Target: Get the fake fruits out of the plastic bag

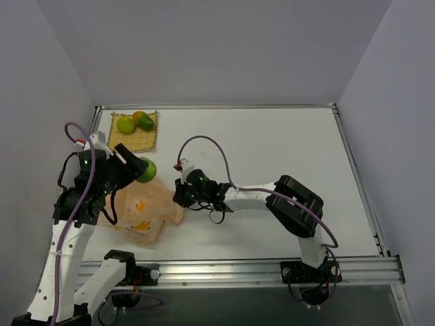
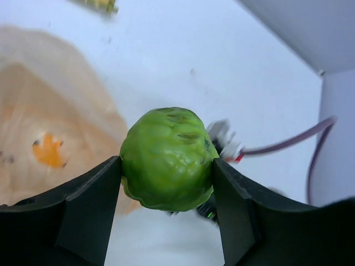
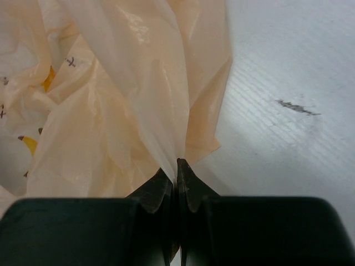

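Fruit (image 2: 168,159) gripped outside pinched bag (image 3: 138,100)

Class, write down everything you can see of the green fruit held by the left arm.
The green fruit is round and glossy, plastic-looking, with bumpy skin and darker marks near its top. The jaws of the left gripper pinch it at both sides, holding it out of the plastic bag, near the bag's far edge. Nothing else visibly touches it.
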### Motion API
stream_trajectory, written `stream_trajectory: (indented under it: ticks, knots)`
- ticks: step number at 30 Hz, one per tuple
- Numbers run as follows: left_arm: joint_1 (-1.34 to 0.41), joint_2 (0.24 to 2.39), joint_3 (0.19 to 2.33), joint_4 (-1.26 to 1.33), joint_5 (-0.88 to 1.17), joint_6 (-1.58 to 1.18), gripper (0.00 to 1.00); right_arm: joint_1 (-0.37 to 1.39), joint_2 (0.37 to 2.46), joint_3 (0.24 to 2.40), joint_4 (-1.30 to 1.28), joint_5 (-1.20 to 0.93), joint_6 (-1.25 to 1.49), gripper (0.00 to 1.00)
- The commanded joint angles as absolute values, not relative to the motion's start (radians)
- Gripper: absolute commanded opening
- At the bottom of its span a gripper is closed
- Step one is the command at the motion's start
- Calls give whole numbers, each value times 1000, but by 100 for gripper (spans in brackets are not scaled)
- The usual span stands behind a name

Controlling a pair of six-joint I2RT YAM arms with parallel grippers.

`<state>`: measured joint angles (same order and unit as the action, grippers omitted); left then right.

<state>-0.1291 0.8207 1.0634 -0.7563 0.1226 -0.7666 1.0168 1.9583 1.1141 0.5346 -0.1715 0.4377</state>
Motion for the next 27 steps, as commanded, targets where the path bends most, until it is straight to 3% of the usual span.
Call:
stream_trajectory:
  ticks: [1, 11, 21, 27]
  knots:
    - [-132, 961, 1170, -508, 60, -845, 19, 1078, 1959, 1161, 520, -158, 403, 0]
    - [-112, 1483, 1290, -178, -242, -773, 18, 1147, 1933, 1078, 557, -146, 391, 0]
    - [-45, 1801, 1414, -57, -232, -713, 19, 1128, 1927, 1048, 589, -155, 391, 0]
    - [-9, 1878, 1431, -17, -229, -721, 21, 1089, 1928, 1028, 606, -176, 405, 0]
